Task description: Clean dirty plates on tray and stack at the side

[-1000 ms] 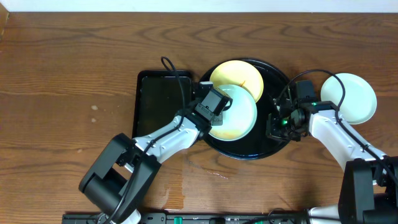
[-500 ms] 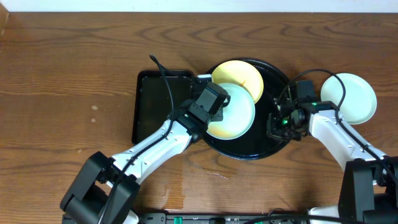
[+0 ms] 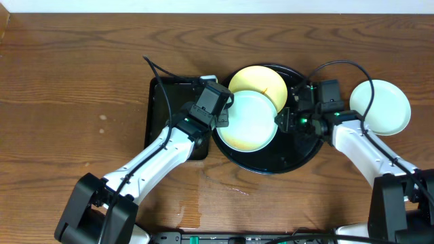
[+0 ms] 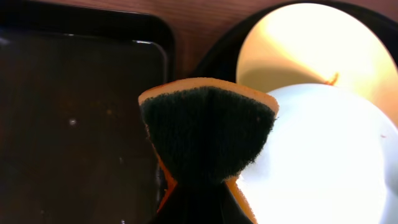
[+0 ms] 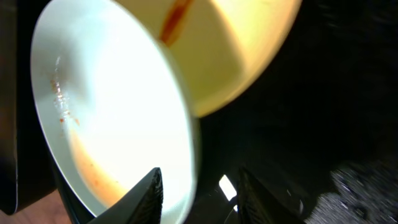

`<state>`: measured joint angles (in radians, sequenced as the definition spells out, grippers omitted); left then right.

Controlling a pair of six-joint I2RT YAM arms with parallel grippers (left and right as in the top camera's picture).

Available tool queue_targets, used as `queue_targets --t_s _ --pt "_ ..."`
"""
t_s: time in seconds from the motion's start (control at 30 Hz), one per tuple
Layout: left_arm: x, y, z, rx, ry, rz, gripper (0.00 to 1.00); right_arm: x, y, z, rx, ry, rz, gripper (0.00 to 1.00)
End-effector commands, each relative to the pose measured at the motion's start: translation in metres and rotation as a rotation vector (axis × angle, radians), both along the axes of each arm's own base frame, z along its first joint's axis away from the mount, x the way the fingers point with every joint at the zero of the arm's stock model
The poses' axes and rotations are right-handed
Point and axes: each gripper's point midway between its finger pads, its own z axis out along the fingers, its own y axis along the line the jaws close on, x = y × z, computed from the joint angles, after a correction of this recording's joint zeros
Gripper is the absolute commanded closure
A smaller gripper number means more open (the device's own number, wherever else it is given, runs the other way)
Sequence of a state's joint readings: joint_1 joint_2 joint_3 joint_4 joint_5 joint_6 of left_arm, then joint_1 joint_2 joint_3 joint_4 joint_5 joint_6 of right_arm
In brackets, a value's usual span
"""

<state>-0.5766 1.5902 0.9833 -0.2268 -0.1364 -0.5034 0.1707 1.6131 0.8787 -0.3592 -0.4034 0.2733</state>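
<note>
The round black tray (image 3: 298, 146) holds a pale yellow plate (image 3: 258, 83) with a red streak. A mint-blue plate (image 3: 249, 123) overlaps it and carries orange-red smears (image 5: 81, 168). A second mint-blue plate (image 3: 381, 105) lies on the table to the right of the tray. My left gripper (image 3: 220, 115) is shut on an orange sponge (image 4: 208, 134) with a dark scouring face, at the smeared plate's left edge. My right gripper (image 5: 199, 174) is open, its fingers either side of that plate's right rim.
A rectangular black tray (image 3: 166, 108) sits just left of the round one, under my left arm. Cables loop above both wrists. Bare wooden table surrounds the trays, and a wet patch (image 3: 234, 190) shows near the front.
My left gripper has lifted the sponge and moved it slightly left at the plate's left edge. My right gripper has moved up and left from the tray floor to the plate's rim and opened.
</note>
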Motion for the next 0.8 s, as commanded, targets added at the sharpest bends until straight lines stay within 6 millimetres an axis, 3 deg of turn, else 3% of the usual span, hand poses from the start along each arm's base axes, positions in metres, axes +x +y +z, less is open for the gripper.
queue_targets --t_s 0.0,0.23,0.57,0.77 --pt "-0.001 -0.011 0.009 -0.041 -0.003 -0.044 0.92 -0.003 0.012 0.0 -0.017 -0.021 0.042 0.67" --pt "-0.002 -0.013 0.009 -0.048 0.002 -0.051 0.92 -0.002 0.007 -0.01 -0.168 -0.039 0.003 0.69" --pt "-0.008 -0.018 -0.005 -0.058 0.048 -0.078 0.92 -0.005 0.005 -0.014 -0.19 -0.02 -0.026 0.7" --pt "-0.006 -0.019 -0.012 -0.052 0.058 -0.077 0.92 -0.007 0.005 -0.031 -0.194 0.027 -0.039 0.74"
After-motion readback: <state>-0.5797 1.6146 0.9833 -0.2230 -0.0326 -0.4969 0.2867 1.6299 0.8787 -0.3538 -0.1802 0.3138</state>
